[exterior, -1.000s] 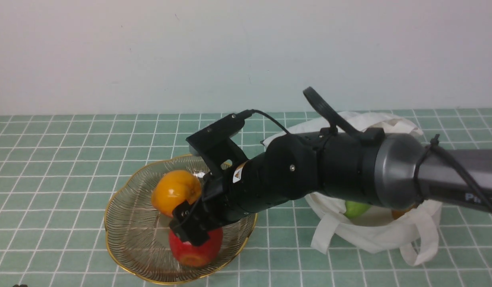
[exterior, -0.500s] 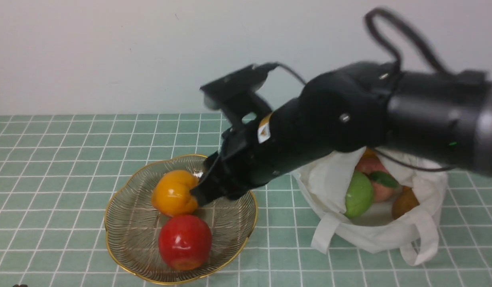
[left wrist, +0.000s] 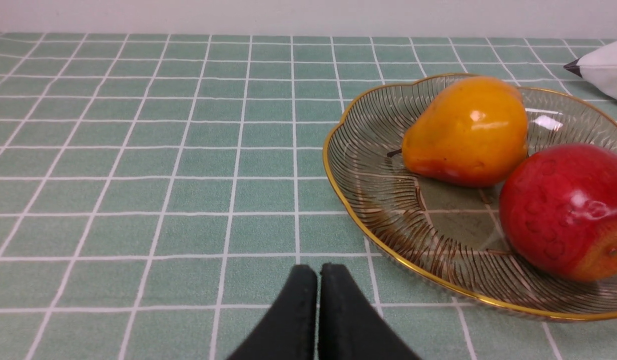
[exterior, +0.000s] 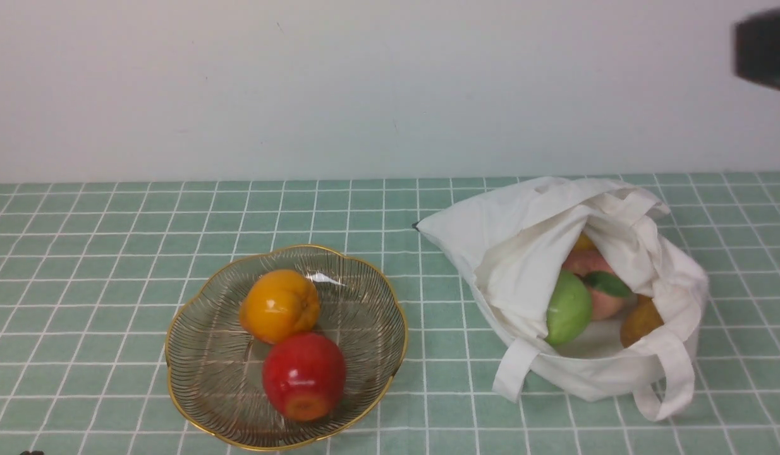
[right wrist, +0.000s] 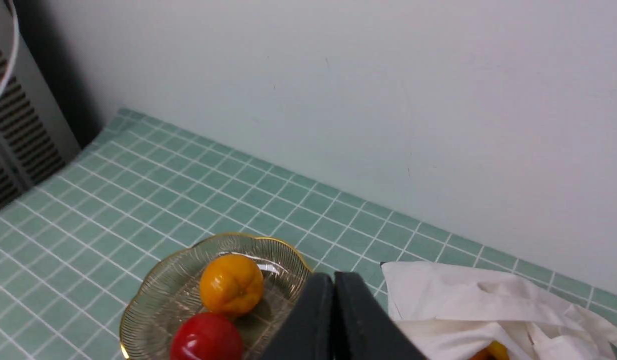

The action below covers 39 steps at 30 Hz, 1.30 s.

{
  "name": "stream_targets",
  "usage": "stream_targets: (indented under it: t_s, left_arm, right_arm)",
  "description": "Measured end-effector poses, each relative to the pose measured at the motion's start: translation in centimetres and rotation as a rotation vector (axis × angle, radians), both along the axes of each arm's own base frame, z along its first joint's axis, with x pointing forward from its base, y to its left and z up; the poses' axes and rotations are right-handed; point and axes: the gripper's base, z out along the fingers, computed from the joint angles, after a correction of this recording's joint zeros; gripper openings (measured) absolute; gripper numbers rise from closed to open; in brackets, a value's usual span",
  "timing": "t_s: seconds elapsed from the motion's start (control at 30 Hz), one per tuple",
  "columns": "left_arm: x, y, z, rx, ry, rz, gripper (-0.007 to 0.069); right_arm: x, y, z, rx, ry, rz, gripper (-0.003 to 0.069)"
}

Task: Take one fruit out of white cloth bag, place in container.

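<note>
The red apple (exterior: 303, 376) lies in the wire bowl (exterior: 377, 297) with the gold rim, touching an orange round fruit (exterior: 279, 306) behind it. The apple (left wrist: 568, 210) and bowl (left wrist: 368, 230) also show in the left wrist view, and the apple (right wrist: 207, 337) in the right wrist view. The white cloth bag (exterior: 510, 253) lies open to the right of the bowl. My left gripper (left wrist: 318, 272) is shut and empty, low over the cloth beside the bowl's rim. My right gripper (right wrist: 333, 280) is shut and empty, raised high above the bag (right wrist: 453, 300); only a dark blur of that arm (exterior: 764, 54) shows in the front view.
Inside the bag are a green apple (exterior: 567, 308), a pinkish fruit with a leaf (exterior: 595, 284) and a brownish fruit (exterior: 640, 321). Two strap handles (exterior: 671, 379) hang toward the front. A green checked cloth (exterior: 112, 253) covers the table, with a pale wall behind and a dark slatted thing (right wrist: 13, 125) far left.
The right gripper let go of the red apple in the bowl, lifted away up and to the right, and shut. The apple rolled a little and rests against the orange fruit.
</note>
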Motion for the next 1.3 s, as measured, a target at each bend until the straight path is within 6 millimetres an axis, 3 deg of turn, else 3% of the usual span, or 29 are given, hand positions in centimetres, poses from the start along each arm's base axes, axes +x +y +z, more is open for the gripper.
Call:
stream_targets:
  t_s: [0.13, 0.3, 0.4, 0.5, 0.73, 0.97, 1.3]
  left_arm:
    - [0.0, 0.0, 0.0, 0.0, 0.0, 0.0, -0.0008]
    - [0.0, 0.0, 0.0, 0.0, 0.0, 0.0, -0.0008]
    - [0.0, 0.0, 0.0, -0.005, 0.0, 0.002, -0.0008]
    - [0.0, 0.0, 0.0, -0.003, -0.002, 0.001, -0.0008]
    - [0.0, 0.0, 0.0, -0.004, -0.002, 0.002, -0.0008]
    - [0.0, 0.0, 0.0, -0.004, -0.002, 0.002, -0.0008]
    - [0.0, 0.0, 0.0, -0.004, -0.002, 0.002, -0.0008]
  right_arm:
    - [-4.1, -3.9, -2.7, 0.129, -0.12, 0.026, -0.0013]
    - [-9.0, -8.0, -8.0, 0.359, -0.387, 0.097, -0.0013]
    - [-10.1, -8.8, -10.5, 0.456, -0.421, 0.118, -0.0013]
    - [-9.2, -7.8, -12.9, 0.474, -0.315, 0.119, -0.0013]
    - [-8.0, -6.5, -14.0, 0.502, -0.173, 0.123, -0.0014]
    - [-8.1, -6.4, -13.4, 0.488, -0.258, 0.147, -0.0014]
    - [-8.5, -6.0, -13.2, 0.324, -0.412, 0.203, -0.0014]
